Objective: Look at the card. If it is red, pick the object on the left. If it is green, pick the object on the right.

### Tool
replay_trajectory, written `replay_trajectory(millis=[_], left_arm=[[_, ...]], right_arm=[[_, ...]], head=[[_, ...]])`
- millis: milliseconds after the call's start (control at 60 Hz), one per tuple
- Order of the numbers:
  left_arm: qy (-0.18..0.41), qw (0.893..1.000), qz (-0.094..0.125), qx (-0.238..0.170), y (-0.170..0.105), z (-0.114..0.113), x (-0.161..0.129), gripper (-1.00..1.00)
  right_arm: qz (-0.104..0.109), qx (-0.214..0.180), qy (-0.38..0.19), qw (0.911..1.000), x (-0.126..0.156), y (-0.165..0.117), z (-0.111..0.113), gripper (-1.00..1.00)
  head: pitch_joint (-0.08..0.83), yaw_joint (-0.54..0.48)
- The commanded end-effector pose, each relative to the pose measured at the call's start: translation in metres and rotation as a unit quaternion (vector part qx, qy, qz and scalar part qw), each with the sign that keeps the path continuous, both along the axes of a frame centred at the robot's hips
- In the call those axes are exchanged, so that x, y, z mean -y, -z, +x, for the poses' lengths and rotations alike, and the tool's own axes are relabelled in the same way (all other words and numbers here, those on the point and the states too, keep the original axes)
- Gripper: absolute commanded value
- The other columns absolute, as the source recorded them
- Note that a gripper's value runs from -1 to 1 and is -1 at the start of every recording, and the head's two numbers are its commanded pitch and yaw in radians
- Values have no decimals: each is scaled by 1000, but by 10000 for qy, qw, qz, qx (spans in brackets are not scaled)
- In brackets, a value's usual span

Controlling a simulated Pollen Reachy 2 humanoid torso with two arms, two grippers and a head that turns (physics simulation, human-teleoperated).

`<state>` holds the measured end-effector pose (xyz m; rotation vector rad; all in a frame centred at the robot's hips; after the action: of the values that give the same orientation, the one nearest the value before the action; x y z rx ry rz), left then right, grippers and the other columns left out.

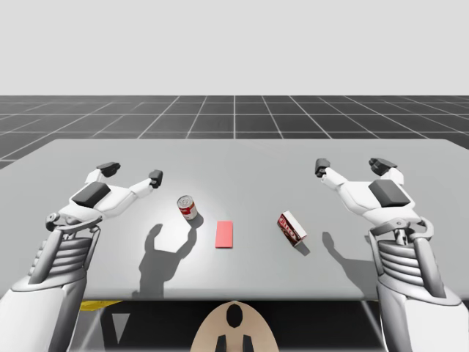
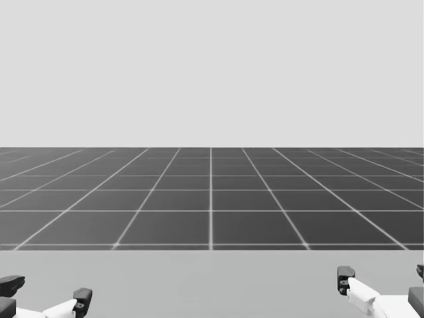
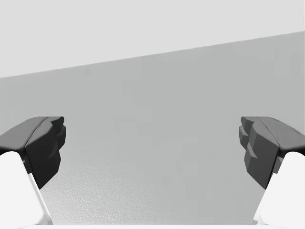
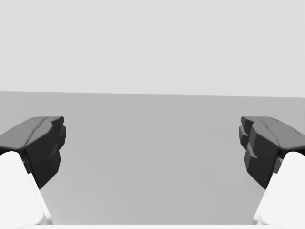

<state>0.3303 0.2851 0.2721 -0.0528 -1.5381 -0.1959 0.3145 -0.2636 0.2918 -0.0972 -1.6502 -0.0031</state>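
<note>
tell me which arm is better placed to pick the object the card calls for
Left. The card is red, so the target is the red can to its left. My left gripper is open and on the can's side; my right gripper is farther, beyond the red box.

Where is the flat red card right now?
In the high view the flat red card lies between the red metal can at its left and the red cardboard box at its right.

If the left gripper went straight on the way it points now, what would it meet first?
The way looks free: ahead of my open left gripper lies bare table to its far edge. The red can seems to sit off that line.
</note>
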Motion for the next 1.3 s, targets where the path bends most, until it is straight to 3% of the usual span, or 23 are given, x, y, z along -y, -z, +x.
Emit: replay_trajectory(millis=[17, 233, 883, 1050, 1300], left_arm=[[-7, 10000, 12, 15, 0, 0, -1, -1000], [-20, 10000, 14, 42, -1, 0, -2, -1000], [72, 9999, 71, 112, -4, -3, -2, -1000], [91, 9999, 70, 126, -5, -4, 0, -1000], [104, 9998, 53, 157, -8, -7, 2, -1000]], right_arm=[[176, 198, 54, 9996, -1, 1, -2, -1000], [88, 50, 17, 9999, 0, -1, 0, -1000], [-11, -38, 84, 10000, -2, 0, 0, -1000], [-23, -51, 93, 9999, -3, 0, 0, -1000], [-59, -51, 112, 9999, -6, 2, 0, -1000]], head=[[19, -2], [120, -6], [711, 39], [794, 68], [789, 64]])
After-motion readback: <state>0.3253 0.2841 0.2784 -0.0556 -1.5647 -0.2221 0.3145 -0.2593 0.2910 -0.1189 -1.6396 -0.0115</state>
